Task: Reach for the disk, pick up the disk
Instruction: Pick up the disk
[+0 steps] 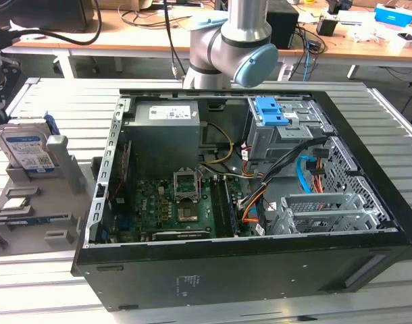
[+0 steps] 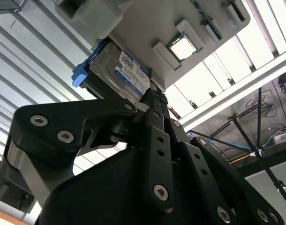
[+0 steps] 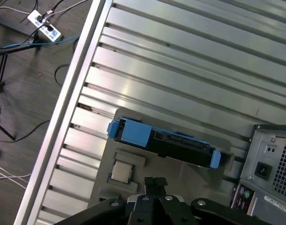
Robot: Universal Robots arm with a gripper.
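The disk [image 1: 27,150] stands on edge in a slot of a grey holder [image 1: 65,172] at the exterior view's left, its white-and-blue label facing outward. In the first wrist view the disk [image 3: 164,140] shows edge-on, dark with blue rails at both ends. In the second wrist view the label side of the disk [image 2: 126,72] is visible. My gripper [image 3: 155,183] hovers over the holder a short way from the disk, apart from it. Its fingers [image 2: 154,105] are pressed together, shut with nothing between them.
A small chip with a metallic square [image 3: 120,171] lies in a recess of the holder next to the disk. An open black computer case [image 1: 260,202] with a blue-latched drive cage [image 1: 273,115] fills the slatted metal table's middle. The table's edge [image 3: 63,108] runs close to the holder.
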